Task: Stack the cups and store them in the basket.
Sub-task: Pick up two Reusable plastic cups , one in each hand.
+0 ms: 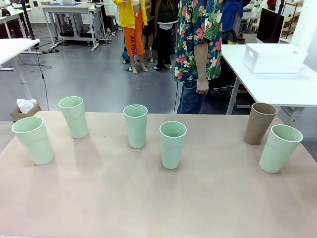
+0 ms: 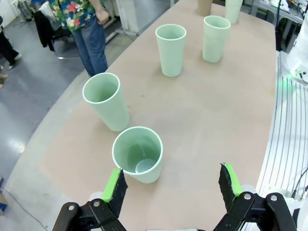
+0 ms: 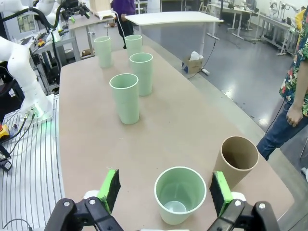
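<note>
Several pale mint green cups stand upright in a loose row on the tan table: one at far left (image 1: 32,140), then others (image 1: 74,116), (image 1: 135,125), (image 1: 173,144), and one at far right (image 1: 280,148). A brown cup (image 1: 259,123) stands just behind that last one. The white basket (image 1: 274,58) sits on a separate white table at the back right. My left gripper (image 2: 172,185) is open above the table, with the nearest mint cup (image 2: 138,154) just ahead of its left finger. My right gripper (image 3: 166,192) is open, a mint cup (image 3: 180,194) showing between its fingers and the brown cup (image 3: 237,160) beside it.
A person in a flowered shirt (image 1: 198,44) stands at the far edge, hand (image 1: 202,87) hanging down. The front half of the tan table (image 1: 148,198) is bare. A gap of floor separates it from the white table (image 1: 277,89) holding the basket. The left arm's white base (image 3: 24,82) stands at the table's side.
</note>
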`<state>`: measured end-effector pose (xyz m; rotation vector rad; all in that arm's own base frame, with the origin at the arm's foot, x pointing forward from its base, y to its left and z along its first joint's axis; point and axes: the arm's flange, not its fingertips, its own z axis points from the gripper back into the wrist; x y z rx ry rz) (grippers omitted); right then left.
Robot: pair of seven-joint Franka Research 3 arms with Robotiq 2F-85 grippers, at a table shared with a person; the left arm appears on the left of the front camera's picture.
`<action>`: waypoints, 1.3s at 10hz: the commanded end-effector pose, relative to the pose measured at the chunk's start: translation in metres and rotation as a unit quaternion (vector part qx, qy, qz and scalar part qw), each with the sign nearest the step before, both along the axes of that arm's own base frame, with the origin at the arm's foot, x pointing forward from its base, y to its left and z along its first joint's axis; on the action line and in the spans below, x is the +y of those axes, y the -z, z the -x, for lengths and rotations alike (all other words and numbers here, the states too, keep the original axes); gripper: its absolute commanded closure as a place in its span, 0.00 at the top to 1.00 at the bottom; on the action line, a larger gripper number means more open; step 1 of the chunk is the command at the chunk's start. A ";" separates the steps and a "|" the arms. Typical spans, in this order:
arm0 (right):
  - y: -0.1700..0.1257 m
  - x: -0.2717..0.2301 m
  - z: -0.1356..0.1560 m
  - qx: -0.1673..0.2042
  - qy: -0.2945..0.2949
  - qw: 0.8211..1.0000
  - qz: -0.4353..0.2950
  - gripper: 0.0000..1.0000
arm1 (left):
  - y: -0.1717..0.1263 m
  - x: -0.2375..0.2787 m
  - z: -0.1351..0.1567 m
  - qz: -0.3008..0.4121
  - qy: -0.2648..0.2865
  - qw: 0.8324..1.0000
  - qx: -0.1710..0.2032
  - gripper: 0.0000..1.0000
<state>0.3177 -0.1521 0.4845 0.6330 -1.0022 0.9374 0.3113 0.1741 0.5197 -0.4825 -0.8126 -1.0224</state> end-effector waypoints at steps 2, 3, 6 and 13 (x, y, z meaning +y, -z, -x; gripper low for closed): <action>-0.002 0.000 -0.003 -0.014 -0.001 1.000 -0.007 1.00 | -0.001 0.000 0.001 0.003 0.002 1.000 -0.003 1.00; -0.002 0.000 -0.003 -0.014 -0.001 1.000 -0.007 1.00 | -0.001 0.000 0.001 0.003 0.002 1.000 -0.003 1.00; -0.002 0.000 -0.003 -0.014 -0.001 1.000 -0.007 1.00 | -0.001 0.000 0.001 0.003 0.002 1.000 -0.003 1.00; -0.002 0.000 -0.003 -0.014 -0.001 1.000 -0.007 1.00 | -0.001 0.000 0.001 0.003 0.002 1.000 -0.003 1.00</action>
